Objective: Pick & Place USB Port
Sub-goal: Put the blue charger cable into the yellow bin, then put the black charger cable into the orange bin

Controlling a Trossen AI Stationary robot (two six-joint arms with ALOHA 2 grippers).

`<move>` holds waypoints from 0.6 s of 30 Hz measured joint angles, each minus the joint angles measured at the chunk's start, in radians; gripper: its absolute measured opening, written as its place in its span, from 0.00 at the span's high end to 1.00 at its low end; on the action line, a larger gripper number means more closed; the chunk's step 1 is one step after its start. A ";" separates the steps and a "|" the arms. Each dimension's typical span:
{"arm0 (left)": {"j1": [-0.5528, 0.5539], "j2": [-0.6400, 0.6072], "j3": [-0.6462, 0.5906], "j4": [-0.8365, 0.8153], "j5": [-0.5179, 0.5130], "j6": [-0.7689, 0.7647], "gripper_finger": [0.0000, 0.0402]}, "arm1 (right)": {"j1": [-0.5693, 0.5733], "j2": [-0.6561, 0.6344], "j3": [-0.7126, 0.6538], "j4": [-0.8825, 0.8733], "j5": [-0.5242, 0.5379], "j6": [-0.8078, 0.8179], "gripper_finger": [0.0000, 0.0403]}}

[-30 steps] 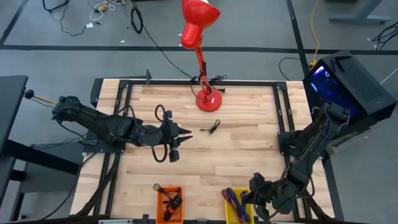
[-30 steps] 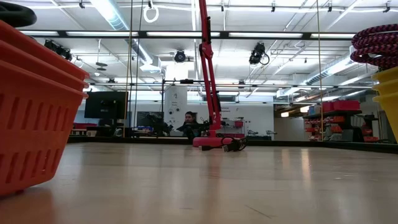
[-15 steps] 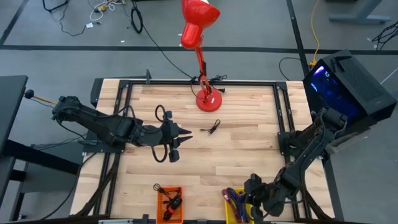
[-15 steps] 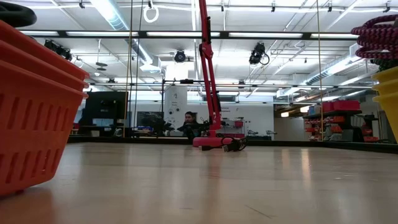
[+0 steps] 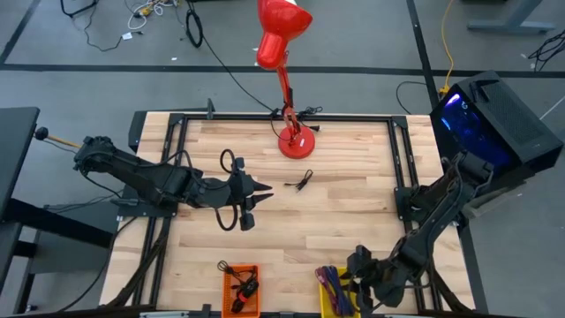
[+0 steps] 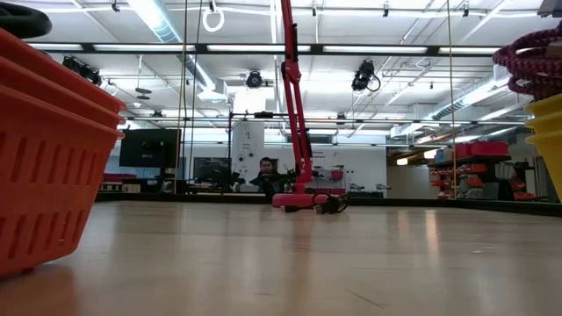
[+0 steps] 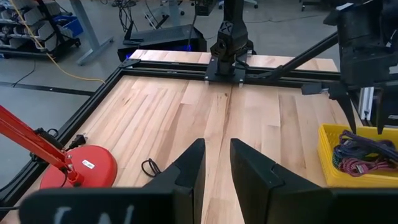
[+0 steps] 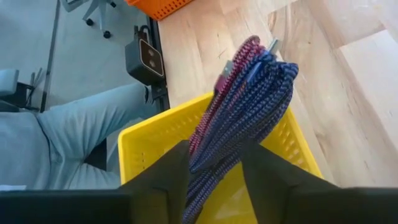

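- USB cables [image 8: 249, 93], a braided bundle of purple, blue and red cords, lie in the yellow basket below the right hand's open fingers; their metal plugs point toward the wooden desk [image 8: 336, 81].
- In the high view the right hand [image 5: 362, 281] is at the desk's near edge, directly over the yellow basket [image 5: 327, 305], where the coloured cords [image 5: 333, 284] lie.
- The right hand's fingers do not press on the bundle; they stand open above it.
- The left hand [image 5: 252, 196] hovers over the middle of the desk [image 5: 353, 194], its fingers [image 7: 186, 171] a little apart with nothing between them.
- A small black cable [image 5: 302, 180] lies loose on the desk, between the left hand and the round base of the red lamp [image 5: 295, 141].
- From the left wrist the same black cable [image 7: 149, 167] shows just beside the lamp base [image 7: 81, 168].
- An orange basket [image 5: 240, 287] sits at the near edge, left of the yellow one, with dark cables in it.
- In the low view the orange basket [image 6: 44, 158] fills the left side, and the cord bundle [image 6: 531, 61] shows above the yellow rim at the far right.
- A person's leg in pale trousers [image 8: 68, 130] shows beyond the desk edge in the right wrist view.
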 joint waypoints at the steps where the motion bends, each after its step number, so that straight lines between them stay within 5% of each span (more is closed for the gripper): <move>1: 0.000 0.000 0.000 0.000 0.000 0.000 0.80 | 0.000 -0.004 0.000 0.000 0.000 0.000 0.62; 10: -0.001 0.000 0.000 -0.016 0.021 -0.001 0.80 | 0.016 -0.064 0.000 -0.095 0.019 -0.004 0.59; 18: -0.001 0.000 0.000 -0.017 0.021 -0.001 0.80 | 0.026 -0.220 0.000 -0.293 0.191 -0.048 0.64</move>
